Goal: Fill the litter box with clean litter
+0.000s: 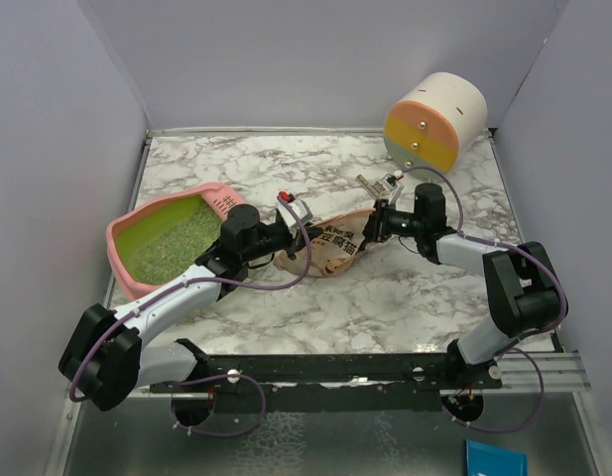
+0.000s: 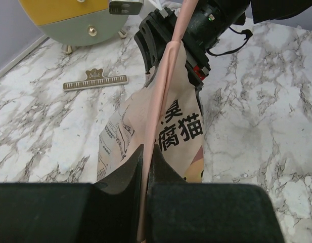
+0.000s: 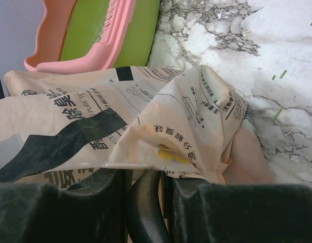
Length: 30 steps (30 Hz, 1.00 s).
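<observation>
The left gripper clenches the crinkled tan pouch (image 2: 176, 126) by its thin edge, and the right gripper (image 3: 148, 176) grips a dark curved handle at the opposite end. The pouch stretches between them over the marble table (image 1: 405, 288), just beside the litter box (image 1: 115, 248), where clean litter (image 1: 172, 243) forms a grainy layer.

Wide shallow pink plastic litter tray (image 1: 115, 246) shown with yellow-green inside; granular litter (image 1: 172, 243) in it seen pale, speckled, green-tinged. Crinkled tan pouch (image 1: 330, 253) printed with bold black Chinese characters, fine black line drawings, one broad black band, small yellow patch. Round drawer unit (image 1: 434, 119) banded cream, orange, yellow, grey-green; knobs brass-coloured. White marble-pattern tabletop (image 1: 385, 297) veined in grey. Robot arms (image 1: 157, 305) finished white and black, looped with purple cables. Walls (image 1: 286, 59) pale lavender-grey. Flat blue object (image 1: 496, 459) pictured at near right corner.
</observation>
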Tool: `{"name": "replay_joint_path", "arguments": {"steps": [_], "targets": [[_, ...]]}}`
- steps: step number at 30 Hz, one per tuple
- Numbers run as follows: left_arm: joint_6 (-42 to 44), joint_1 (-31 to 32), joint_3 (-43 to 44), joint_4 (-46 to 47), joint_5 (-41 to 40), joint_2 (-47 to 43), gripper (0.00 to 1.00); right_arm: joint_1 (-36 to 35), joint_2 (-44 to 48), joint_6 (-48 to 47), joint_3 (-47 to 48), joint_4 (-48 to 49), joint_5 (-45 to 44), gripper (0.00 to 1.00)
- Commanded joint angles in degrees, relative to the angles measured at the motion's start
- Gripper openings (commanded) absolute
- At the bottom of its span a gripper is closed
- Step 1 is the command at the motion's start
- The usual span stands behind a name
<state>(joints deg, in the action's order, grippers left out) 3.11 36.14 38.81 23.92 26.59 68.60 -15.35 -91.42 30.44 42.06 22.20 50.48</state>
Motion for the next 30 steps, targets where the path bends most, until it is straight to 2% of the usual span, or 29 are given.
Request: {"name": "replay_joint_path", "arguments": {"steps": [1,8,23,27,30], "targets": [[-0.2,-0.4,1.8,4.5,0.6,-1.1,0.0,1.5,-2.0,8.7,-3.7,3.3,8.0,0.01],[0.2,-0.4,1.5,4.5,0.4,-1.6,0.0,4.0,-1.5,14.5,-4.7,10.3,9.3,0.01],[0.3,-0.4,0.8,4.6,0.2,-3.1,0.0,15.7,3.4,17.7,-6.6,11.4,13.4,0.01],[0.3,-0.4,0.5,4.6,0.6,-3.6,0.0,18.8,4.4,21.9,-9.4,16.9,14.4,0.01],[0.0,-0.4,0.4,4.9,0.9,-3.8,0.0,21.4,4.8,28.9,-12.1,25.2,14.8,0.01]]}}
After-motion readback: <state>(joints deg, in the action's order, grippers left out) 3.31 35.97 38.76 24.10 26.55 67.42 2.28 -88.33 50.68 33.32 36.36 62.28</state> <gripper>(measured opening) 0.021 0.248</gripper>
